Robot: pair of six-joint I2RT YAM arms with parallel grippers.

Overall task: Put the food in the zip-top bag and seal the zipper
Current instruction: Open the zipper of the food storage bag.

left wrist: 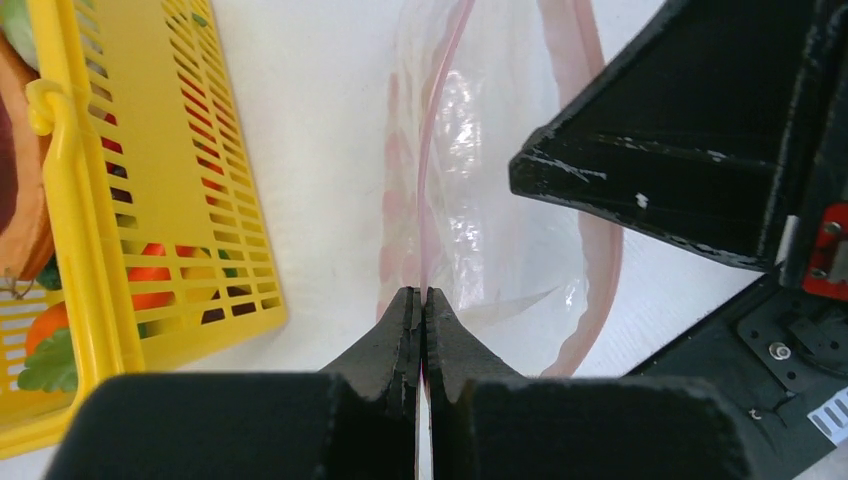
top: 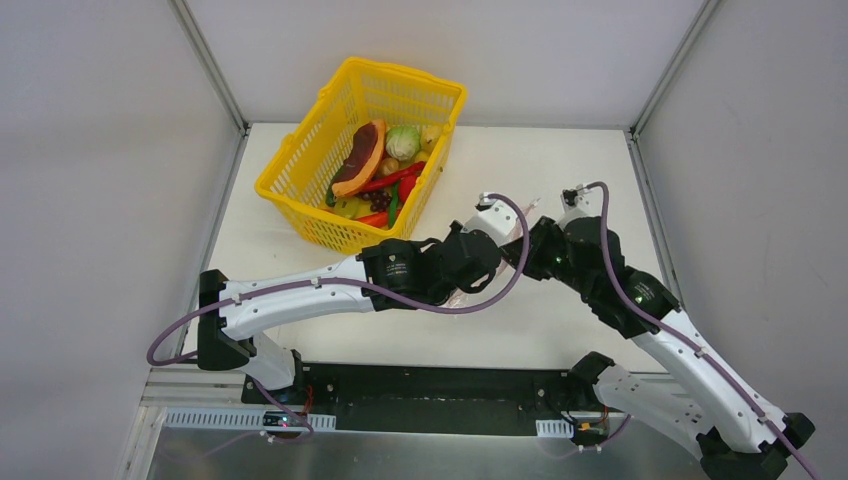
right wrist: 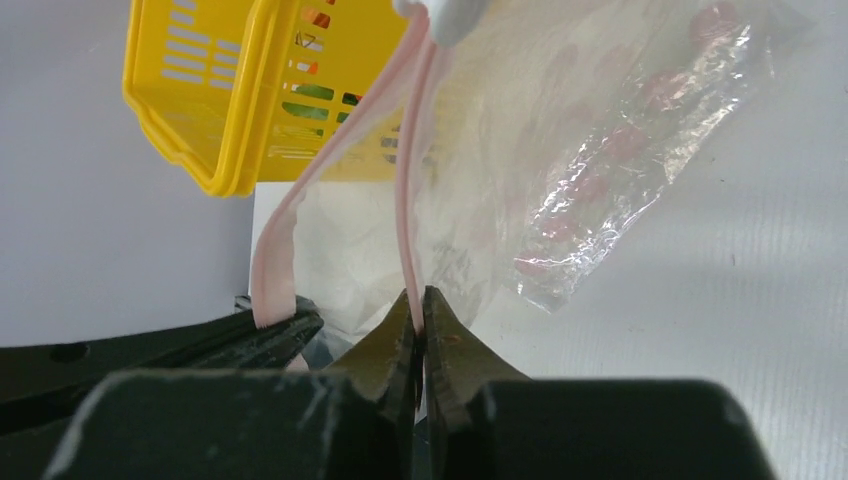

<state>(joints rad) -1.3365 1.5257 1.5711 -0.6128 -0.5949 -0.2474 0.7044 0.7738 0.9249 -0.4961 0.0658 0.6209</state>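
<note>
The clear zip-top bag [left wrist: 500,200] with pink dots hangs between my two grippers, clear of any food. My left gripper [left wrist: 422,295] is shut on one lip of the pink zipper [left wrist: 440,120]. My right gripper [right wrist: 420,295] is shut on the other lip of the zipper [right wrist: 405,200], and the mouth gapes between the two strips. From above, both grippers meet at mid-table, left [top: 487,250] and right [top: 540,245], hiding most of the bag. The food stays in the yellow basket: a melon slice [top: 360,160], a cabbage [top: 403,142] and smaller pieces.
The yellow lattice basket [top: 300,180] stands at the back left of the white table [top: 560,320], just left of the bag. Grey walls close in the table on three sides. The right arm's black body [left wrist: 700,170] fills the right of the left wrist view.
</note>
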